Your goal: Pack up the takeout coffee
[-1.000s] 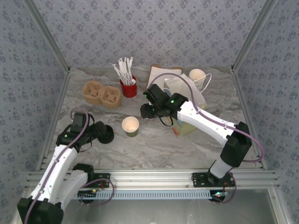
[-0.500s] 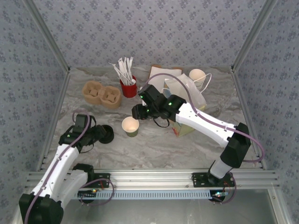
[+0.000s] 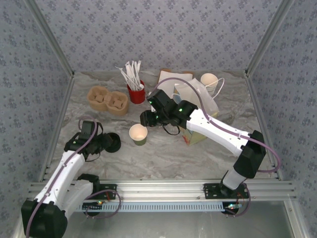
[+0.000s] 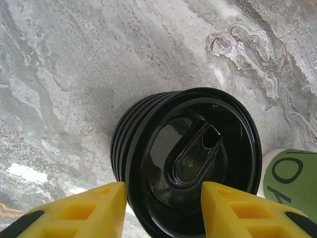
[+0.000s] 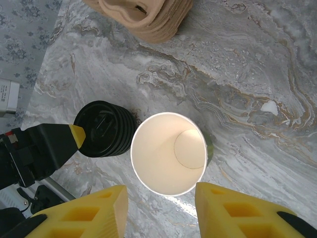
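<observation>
Takeout coffee cup (lidless, cream inside) stands mid-table, nearer the front edge. Right gripper is above it, fingers apart, holding nothing. Left gripper is at the black lid stack, which sits on the cup's left-edge side. It's not clamped.

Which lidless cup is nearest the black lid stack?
The green-sided cup mid-table, just right of the lids; the other cup stands far back beside the white bag.
</observation>
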### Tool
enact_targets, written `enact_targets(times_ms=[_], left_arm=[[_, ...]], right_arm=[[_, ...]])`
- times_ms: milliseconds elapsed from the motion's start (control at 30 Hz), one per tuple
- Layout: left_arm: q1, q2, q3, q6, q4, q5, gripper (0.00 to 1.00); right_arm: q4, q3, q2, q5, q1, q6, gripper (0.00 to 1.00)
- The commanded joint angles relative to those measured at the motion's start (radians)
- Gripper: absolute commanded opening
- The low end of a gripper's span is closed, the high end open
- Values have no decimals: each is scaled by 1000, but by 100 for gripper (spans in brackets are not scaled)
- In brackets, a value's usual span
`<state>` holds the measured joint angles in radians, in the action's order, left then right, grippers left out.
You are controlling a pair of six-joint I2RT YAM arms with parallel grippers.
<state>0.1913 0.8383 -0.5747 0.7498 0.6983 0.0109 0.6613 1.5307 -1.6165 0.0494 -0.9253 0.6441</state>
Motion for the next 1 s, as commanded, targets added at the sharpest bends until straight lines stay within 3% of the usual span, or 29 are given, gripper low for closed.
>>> enact_targets(times_ms=[0, 967], left_arm=[[-7, 2, 9, -10, -13, 0, 45], [-14, -50, 38, -30, -82, -8, 18]], right_arm=[[-2, 20, -2, 7, 4, 12, 43], [-36, -11, 35, 54, 20, 20, 42]])
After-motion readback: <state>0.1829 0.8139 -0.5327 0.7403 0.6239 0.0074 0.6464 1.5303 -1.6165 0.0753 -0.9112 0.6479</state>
